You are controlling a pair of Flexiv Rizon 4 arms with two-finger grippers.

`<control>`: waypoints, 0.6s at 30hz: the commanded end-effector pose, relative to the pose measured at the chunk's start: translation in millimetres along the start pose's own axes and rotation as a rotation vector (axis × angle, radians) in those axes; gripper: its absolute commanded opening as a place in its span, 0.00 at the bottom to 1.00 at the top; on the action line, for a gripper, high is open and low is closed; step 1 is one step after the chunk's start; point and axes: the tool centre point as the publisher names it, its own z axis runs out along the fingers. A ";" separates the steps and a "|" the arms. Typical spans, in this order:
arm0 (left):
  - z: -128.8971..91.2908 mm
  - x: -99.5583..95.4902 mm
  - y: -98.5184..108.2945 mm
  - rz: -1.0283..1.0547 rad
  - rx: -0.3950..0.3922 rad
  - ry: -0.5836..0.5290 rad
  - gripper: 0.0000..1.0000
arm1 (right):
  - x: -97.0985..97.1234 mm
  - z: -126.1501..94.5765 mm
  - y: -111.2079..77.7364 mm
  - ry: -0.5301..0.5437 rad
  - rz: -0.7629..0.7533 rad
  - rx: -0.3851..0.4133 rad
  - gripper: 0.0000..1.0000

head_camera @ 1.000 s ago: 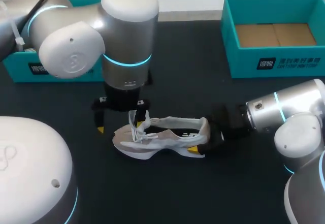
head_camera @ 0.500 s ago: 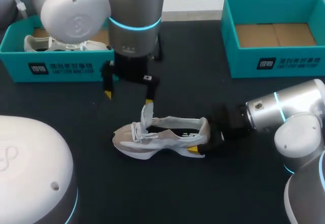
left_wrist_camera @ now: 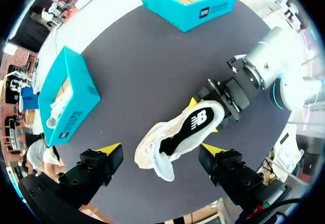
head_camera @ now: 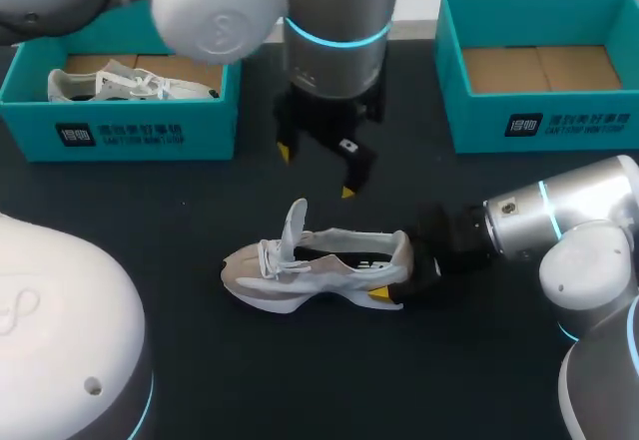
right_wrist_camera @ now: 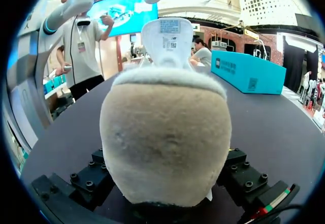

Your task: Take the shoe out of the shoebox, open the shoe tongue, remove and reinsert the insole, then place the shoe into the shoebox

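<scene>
A white and grey shoe [head_camera: 319, 268] rests on its sole on the black table, its tongue [head_camera: 296, 226] standing up. My right gripper [head_camera: 411, 268] is shut on the shoe's heel [right_wrist_camera: 165, 137], one finger on each side; the heel fills the right wrist view, with the tongue [right_wrist_camera: 167, 38] beyond it. My left gripper [head_camera: 316, 172] hangs open above and behind the shoe, touching nothing. In the left wrist view the shoe [left_wrist_camera: 177, 135] lies below, between the left gripper's [left_wrist_camera: 161, 150] spread fingers, and its dark insole shows.
A teal shoebox [head_camera: 130, 126] at the back left holds a second white shoe [head_camera: 130, 86]. Another teal shoebox [head_camera: 539, 126] at the back right shows only its cardboard floor. Both boxes [left_wrist_camera: 68, 94] [left_wrist_camera: 188, 3] also appear in the left wrist view.
My left arm has risen from the shoe's laces and swung to the right and back, staying open. The tongue now stands upright. The right gripper and the shoe's heel have not moved.
</scene>
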 end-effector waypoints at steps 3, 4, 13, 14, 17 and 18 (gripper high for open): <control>12.5 37.0 -25.9 0.971 0.213 -0.021 0.40 | -0.8 1.9 -2.4 -0.002 0.001 0.004 0.00; 13.7 40.5 -26.5 1.002 0.226 -0.014 0.10 | -0.8 1.9 -2.4 -0.002 0.001 0.004 0.00; 18.4 50.0 -18.6 1.057 0.345 0.122 0.00 | -0.8 1.9 -2.4 -0.002 0.001 0.004 0.00; 18.4 50.0 -18.6 1.057 0.345 0.122 0.00 | -0.8 1.9 -2.4 -0.002 0.001 0.004 0.00; 18.4 50.0 -18.6 1.057 0.345 0.122 0.00 | -0.8 1.9 -2.4 -0.002 0.001 0.004 0.00; 18.4 50.0 -18.6 1.057 0.345 0.122 0.00 | -0.8 1.9 -2.4 -0.002 0.001 0.004 0.00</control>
